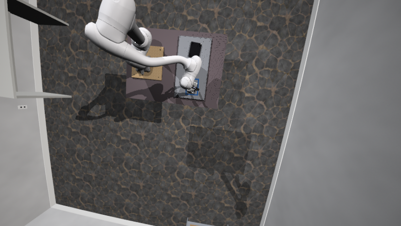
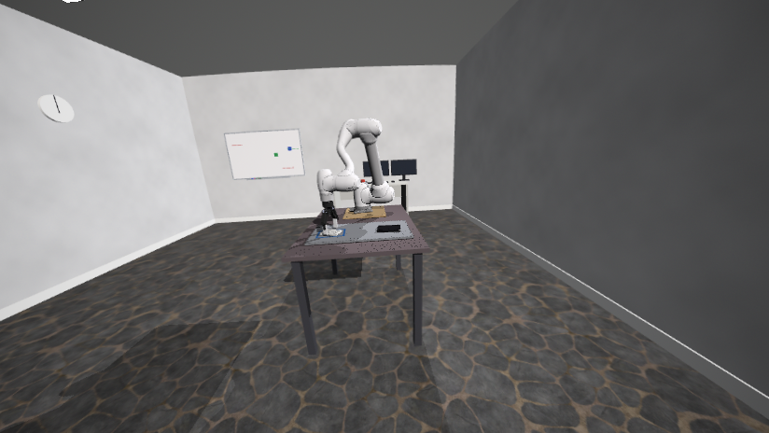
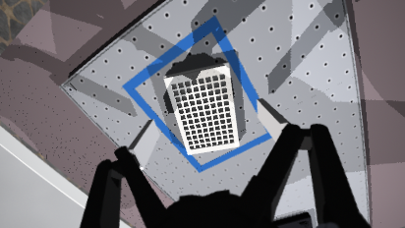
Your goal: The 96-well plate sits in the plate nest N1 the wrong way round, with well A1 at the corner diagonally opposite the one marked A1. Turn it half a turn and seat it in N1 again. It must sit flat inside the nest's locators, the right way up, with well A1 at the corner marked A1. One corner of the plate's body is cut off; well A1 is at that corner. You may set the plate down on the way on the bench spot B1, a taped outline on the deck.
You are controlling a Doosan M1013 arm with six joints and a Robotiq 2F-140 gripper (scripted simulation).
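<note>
The table (image 2: 376,248) is standing on the stone-pattern floor (image 2: 483,343) on dark legs, brownish-purple top. A grey perforated deck (image 1: 208,56) is lying across most of it. On the deck, the black nest (image 1: 194,48) is sitting near one end, and the blue taped outline (image 3: 143,100) is sitting at the other, with the white plate (image 3: 203,110) lying flat inside it, skewed to the tape. A tan board (image 1: 156,73) is lying beside the deck, under the arm's foot.

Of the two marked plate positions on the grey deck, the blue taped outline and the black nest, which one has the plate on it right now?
The blue taped outline: the white well plate lies inside it, under the open end effector. The black nest at the deck's other end holds no plate.
</note>
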